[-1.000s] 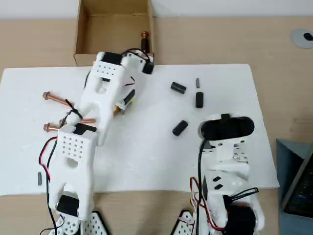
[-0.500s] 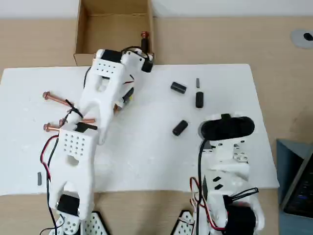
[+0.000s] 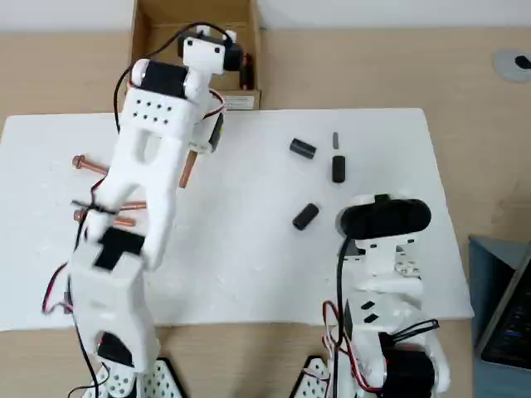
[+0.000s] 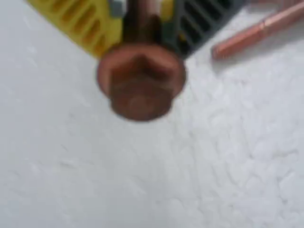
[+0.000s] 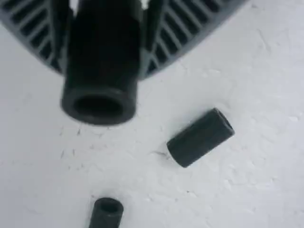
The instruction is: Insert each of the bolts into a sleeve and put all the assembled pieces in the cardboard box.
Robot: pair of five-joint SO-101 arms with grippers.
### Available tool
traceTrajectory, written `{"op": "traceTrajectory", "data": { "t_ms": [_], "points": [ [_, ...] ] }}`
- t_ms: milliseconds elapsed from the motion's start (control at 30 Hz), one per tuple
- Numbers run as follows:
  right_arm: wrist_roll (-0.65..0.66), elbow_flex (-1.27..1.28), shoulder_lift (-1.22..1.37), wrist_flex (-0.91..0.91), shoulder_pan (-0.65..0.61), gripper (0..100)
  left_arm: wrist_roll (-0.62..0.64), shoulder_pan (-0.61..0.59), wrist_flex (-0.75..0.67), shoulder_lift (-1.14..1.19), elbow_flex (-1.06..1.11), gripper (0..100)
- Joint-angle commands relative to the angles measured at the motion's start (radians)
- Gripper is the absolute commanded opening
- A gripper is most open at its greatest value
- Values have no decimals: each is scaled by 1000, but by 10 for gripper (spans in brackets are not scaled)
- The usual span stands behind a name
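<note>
I am looking down on the table [image 3: 373, 70], where a white sheet [image 3: 249, 265] is lying. My left fingers [image 4: 78, 26] are gripping a copper bolt [image 4: 141, 83] over the sheet's edge, just beside the cardboard box [image 3: 139, 58]. My right fingers [image 5: 33, 28] are clamping a black sleeve [image 5: 100, 71] above the sheet. Loose sleeves [image 3: 305, 216] are lying nearby, and spare bolts [image 3: 87, 163] are lying at the sheet's left side.
</note>
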Motion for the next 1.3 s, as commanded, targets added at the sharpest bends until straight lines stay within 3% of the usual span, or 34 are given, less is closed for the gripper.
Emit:
{"op": "traceTrajectory", "data": {
  "t_ms": [0,367,767,900,1100,1267],
  "points": [
    [-3,-58,-56,-2,2,9,11,14,11,-248,103,2],
    [-2,-51,-56,-5,1,9,12,11,-2,-782,582,2],
    [-8,5,-56,-95,-156,9,14,3,-391,-1492,1330,2],
    [-8,47,-56,-146,-211,9,18,3,-450,-1716,1517,2],
    [-8,111,-56,-213,-335,9,193,3,-499,-1992,1680,2],
    [-9,173,-56,-321,-430,9,242,3,-549,-2160,1795,2]
  ]
}}
